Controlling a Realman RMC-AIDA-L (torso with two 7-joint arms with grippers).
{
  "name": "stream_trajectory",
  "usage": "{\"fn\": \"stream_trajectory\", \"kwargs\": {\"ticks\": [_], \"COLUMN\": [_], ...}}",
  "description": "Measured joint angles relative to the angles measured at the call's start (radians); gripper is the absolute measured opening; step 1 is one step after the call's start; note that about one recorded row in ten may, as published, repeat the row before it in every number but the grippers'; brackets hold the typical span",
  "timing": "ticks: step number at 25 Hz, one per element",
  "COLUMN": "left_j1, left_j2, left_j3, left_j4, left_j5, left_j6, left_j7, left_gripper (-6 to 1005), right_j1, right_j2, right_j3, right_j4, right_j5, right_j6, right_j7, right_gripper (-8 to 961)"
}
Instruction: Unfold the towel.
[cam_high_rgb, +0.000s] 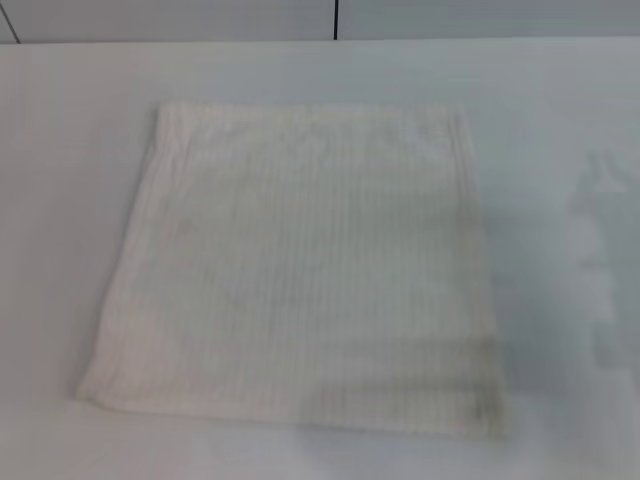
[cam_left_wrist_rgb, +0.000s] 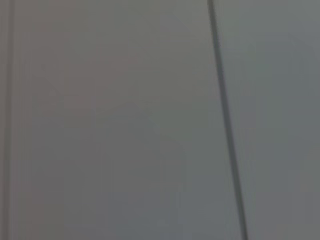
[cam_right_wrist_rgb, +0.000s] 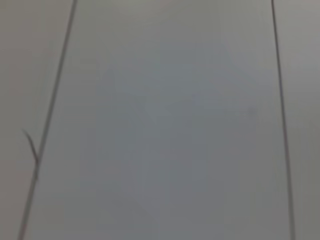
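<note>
Spanning nearly the whole head view: white table (cam_high_rgb: 560, 110), meeting grey panelled wall (cam_high_rgb: 200, 18) along the top edge. Lying flat at centre, spread out in a squarish shape: the towel (cam_high_rgb: 300, 270). Showing no gripper anywhere, so finger state impossible to tell.

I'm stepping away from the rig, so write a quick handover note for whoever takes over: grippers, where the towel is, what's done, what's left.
Grippers: neither the left nor the right gripper shows in any view. Both wrist views show only plain grey panels with thin dark seams, so the arms look turned away from the work.
Towel: lies flat on the white table, roughly centred in the head view, as a near-square shape. Nothing is touching it.
Done: I cannot tell from here how many layers the towel has, so I can't say whether the unfolding is done.
Left: check the layers; if any fold remains, bring the arms in, take an edge or corner and open the towel out.
</note>
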Motion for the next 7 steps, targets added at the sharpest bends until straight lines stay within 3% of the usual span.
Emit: {"fn": "stream_trajectory", "kwargs": {"ticks": [1,3,6,7], "left_j1": [0.000,-0.078,-0.095,-0.095], "left_j2": [0.000,-0.001,-0.001,-0.001], "left_j3": [0.000,-0.016,-0.018,-0.018], "left_j4": [0.000,0.199,0.239,0.239], "left_j5": [0.000,-0.057,-0.073,-0.073], "left_j6": [0.000,0.066,0.072,0.072], "left_j7": [0.000,-0.024,-0.025,-0.025], "left_gripper": [697,746,796,796], "right_j1": [0.000,-0.005,0.000,0.001], "right_j2": [0.000,0.000,0.000,0.000], "right_j3": [0.000,0.003,-0.006,-0.006], "right_j4": [0.000,0.033,0.054,0.056], "right_j5": [0.000,0.030,0.055,0.056], "right_j6": [0.000,-0.024,-0.044,-0.050], "right_j7": [0.000,0.001,0.004,0.005], "right_gripper": [48,52,246,246]}}
